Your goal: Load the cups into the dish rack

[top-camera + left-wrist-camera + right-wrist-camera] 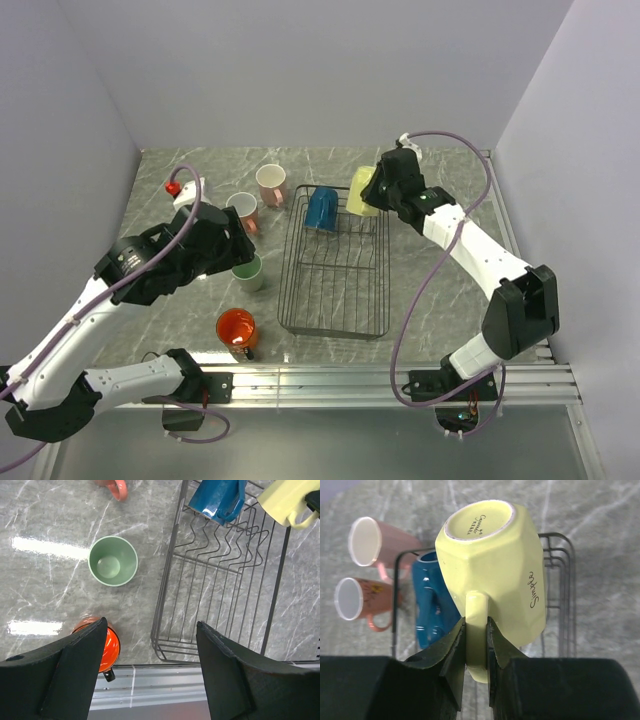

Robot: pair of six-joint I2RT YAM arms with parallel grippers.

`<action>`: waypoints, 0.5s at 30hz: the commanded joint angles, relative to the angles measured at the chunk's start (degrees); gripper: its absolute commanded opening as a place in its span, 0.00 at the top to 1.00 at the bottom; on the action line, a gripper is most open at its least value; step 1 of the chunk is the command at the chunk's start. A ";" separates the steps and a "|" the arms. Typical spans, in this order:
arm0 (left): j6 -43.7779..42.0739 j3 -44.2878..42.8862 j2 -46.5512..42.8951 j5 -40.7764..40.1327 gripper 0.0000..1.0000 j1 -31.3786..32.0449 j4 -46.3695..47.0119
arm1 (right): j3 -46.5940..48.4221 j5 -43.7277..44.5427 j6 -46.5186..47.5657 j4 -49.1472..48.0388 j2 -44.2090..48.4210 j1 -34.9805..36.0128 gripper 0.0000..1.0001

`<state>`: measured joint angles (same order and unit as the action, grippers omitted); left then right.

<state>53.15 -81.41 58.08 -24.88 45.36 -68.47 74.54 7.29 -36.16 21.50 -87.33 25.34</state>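
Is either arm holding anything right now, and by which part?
The right tool is shut on the pale yellow mug, pinching it by its handle. The left tool is open and holds nothing.

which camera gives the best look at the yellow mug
Right wrist: the yellow mug fills the frame, base toward the camera, handle pinched in the right gripper. Top external shows it small, partly behind the gripper, at the dish rack's far end. Left wrist crops it at the top right corner.
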 commanded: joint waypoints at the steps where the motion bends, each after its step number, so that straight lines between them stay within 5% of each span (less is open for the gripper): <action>1: 0.99 -0.95 -1.22 -0.08 0.23 0.25 -0.44 | 2.00 -1.75 -1.63 -9.55 0.41 -0.12 1.00; 15: 1.79 3.01 -3.86 -0.43 0.23 0.43 0.53 | -0.10 -1.58 -0.75 -6.38 -2.49 2.16 1.00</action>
<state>54.54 -78.83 54.89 -24.91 45.47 -68.49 74.37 4.97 -36.82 19.79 -89.54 26.48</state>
